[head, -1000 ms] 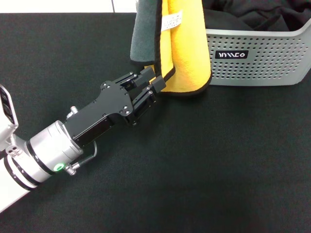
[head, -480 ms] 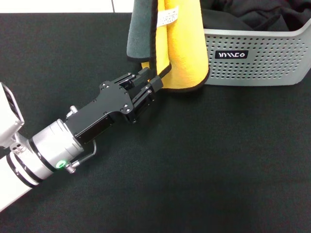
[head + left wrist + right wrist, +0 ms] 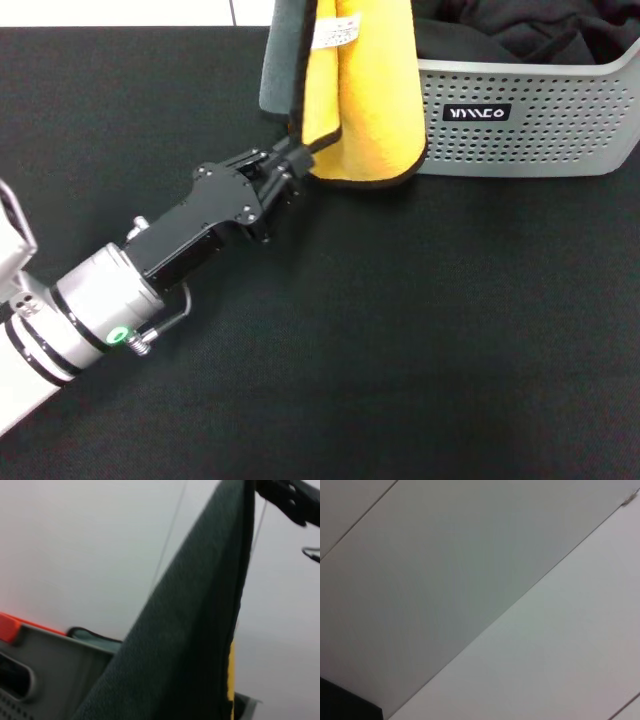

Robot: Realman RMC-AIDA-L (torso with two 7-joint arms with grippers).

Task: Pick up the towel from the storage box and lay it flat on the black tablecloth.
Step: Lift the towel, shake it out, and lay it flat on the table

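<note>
The towel (image 3: pixel 368 90) hangs upright in front of the storage box (image 3: pixel 540 125), yellow-orange side facing me, grey side (image 3: pixel 280 60) folded at the left, white label (image 3: pixel 336 36) near the top. Its top runs out of the head view. My left gripper (image 3: pixel 300 158) reaches up from the lower left and is closing on the towel's black-trimmed lower left edge. In the left wrist view the grey side (image 3: pixel 190 630) fills the middle, and my right gripper (image 3: pixel 287 500) holds the towel's top. The black tablecloth (image 3: pixel 420 330) lies beneath.
Black clothing fabric (image 3: pixel 530 30) fills the storage box at the back right. The box's black logo plate (image 3: pixel 477 113) faces me. A white wall edge (image 3: pixel 120 12) runs along the back. The right wrist view shows only pale wall panels (image 3: pixel 480 600).
My left gripper has moved slightly left and is closing its fingers on the towel's lower left edge. The towel has risen a little, with its hem higher above the cloth.
</note>
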